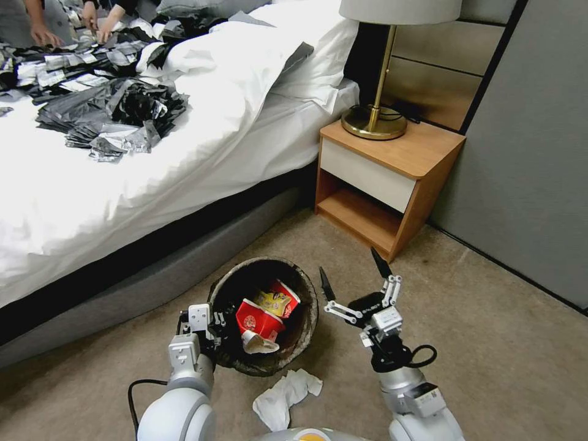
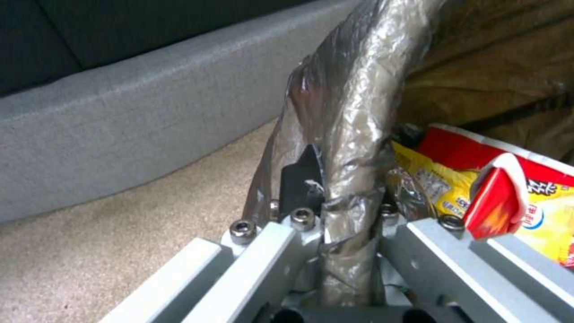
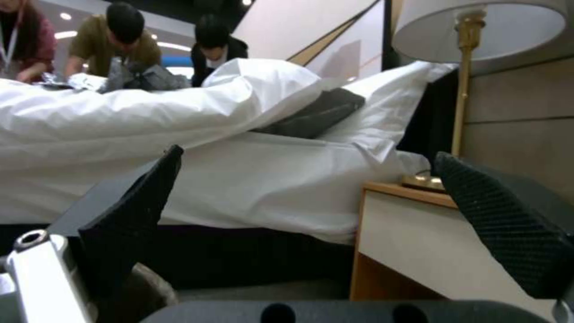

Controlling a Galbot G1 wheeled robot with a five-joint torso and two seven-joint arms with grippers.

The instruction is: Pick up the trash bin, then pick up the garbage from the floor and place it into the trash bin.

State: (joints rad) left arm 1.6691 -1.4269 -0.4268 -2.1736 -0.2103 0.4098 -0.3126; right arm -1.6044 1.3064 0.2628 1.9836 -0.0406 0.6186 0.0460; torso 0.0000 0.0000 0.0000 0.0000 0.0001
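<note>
So the left tool (image 1: 211,334) is clamped right on the bag-covered rim of the trash bin (image 1: 306,318), on the bin's left side, near the bed (image 1: 122,196). The wrist view shows the liner (image 2: 347,134) pinched between its fingers. Inside the bin sit red and yellow snack wrappers (image 1: 266,312). The right tool (image 1: 352,275) hangs just right of the bin, fingers spread wide, nothing in them. A crumpled white tissue (image 1: 285,395) lies on the carpet (image 1: 490,343), nearer than the bin.
</note>
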